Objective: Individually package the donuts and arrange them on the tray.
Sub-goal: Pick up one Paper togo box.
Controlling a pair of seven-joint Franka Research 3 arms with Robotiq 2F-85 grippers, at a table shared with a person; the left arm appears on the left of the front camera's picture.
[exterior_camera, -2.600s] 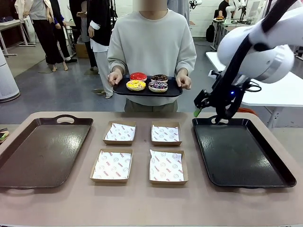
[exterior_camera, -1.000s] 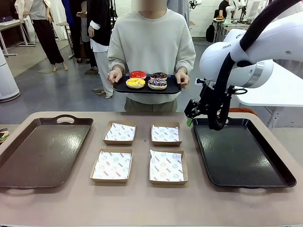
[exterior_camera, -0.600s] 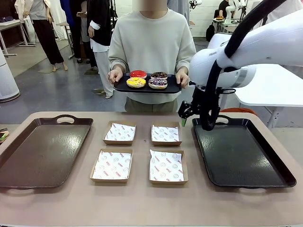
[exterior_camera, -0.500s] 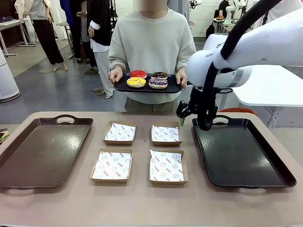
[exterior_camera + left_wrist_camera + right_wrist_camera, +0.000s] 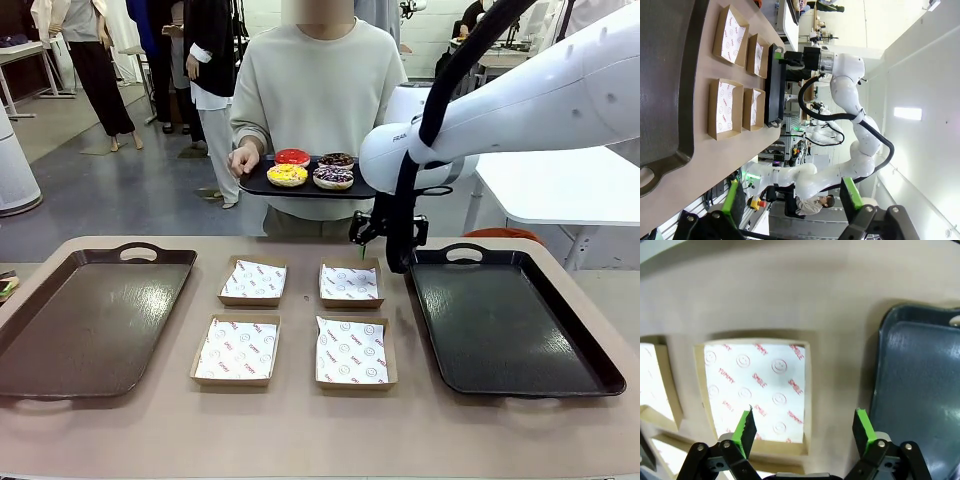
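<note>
Four donuts, all sitting on a small dark serving tray that a person across the table holds up at about waist height: red donut and chocolate donut at the back, yellow sprinkled donut and drizzled purple-brown donut at the front. One of the person's hands grips the tray's end, the other end is hidden behind the robot arm. So the right gripper hangs low by the far edge of the table, just over the back-right box, and the donuts are up and beyond it, a bit toward the robot's left, not touching it at all. From its own wrist cam the right gripper has its jaws spread wide with nothing between them; one green pad sits over the box's printed paper, the other over the strip of table next to the black tray. That makes four paper-lined boxes in a two-by-two block mid-table, brown tray on the robot's left, black tray on the right. The left gripper is spread wide too, holding nothing, well apart from the donuts.
</note>
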